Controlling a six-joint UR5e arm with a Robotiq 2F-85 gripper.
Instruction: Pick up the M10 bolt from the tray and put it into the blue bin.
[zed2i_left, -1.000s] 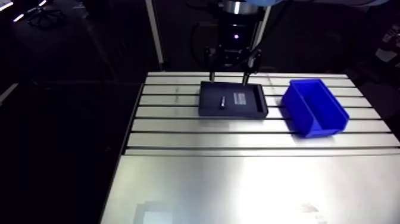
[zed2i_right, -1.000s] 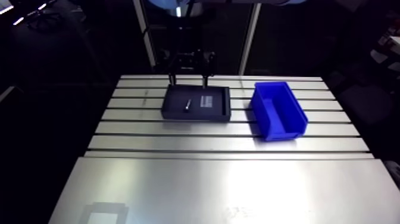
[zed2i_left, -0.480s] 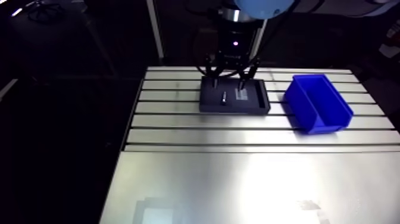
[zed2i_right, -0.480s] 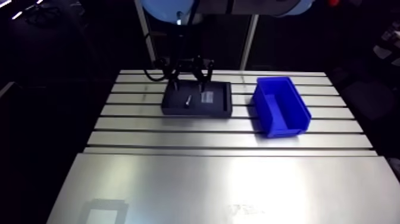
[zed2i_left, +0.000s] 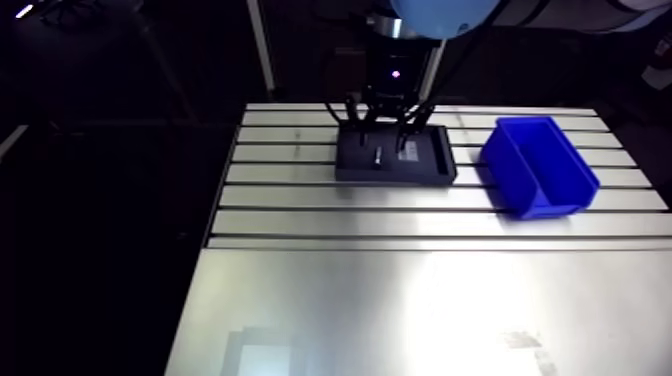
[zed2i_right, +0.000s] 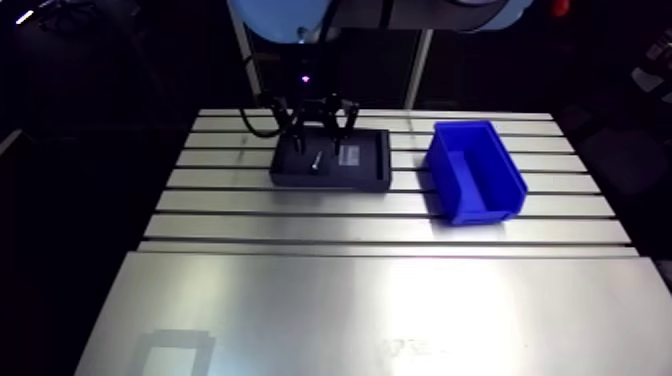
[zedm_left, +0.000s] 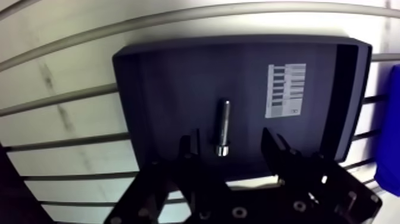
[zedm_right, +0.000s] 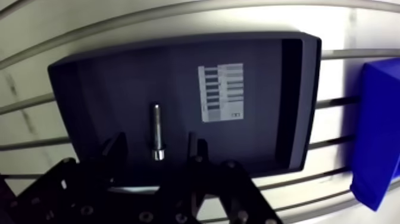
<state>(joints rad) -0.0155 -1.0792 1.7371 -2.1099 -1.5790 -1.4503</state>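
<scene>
The M10 bolt (zedm_left: 223, 127) lies flat on the floor of the dark tray (zedm_left: 161, 89), near the middle of the tray and on the side away from the white label (zedm_left: 286, 89). The hand (zedm_left: 229, 140) hangs over the tray with its two fingers (zedm_left: 186, 149) spread wide, and it holds nothing.

In the wrist view the head of the bolt is between the two fingertips, and the shank points straight ahead, away from the hand. So the long axis of the bolt crosses the line that joins the fingers. I judge this a good alignment: if the hand goes down and closes, the fingers should meet the bolt from both sides, close to its head. How high the fingertips are above the tray floor I cannot tell. In the arm view they seem to be at the level of the tray walls.

The tray floor looks smooth and flat, so a round bolt may roll if only one finger touches it first. The bolt is well apart from every tray wall, and there is free floor on both sides for the fingers.

The tray rests on the slotted bench (zed2i_left: 400, 300). The blue bin (zed2i_right: 485, 208) stands on the bench beside the tray, on the label side, apart from it. The bench between the tray and the bin looks free.
</scene>
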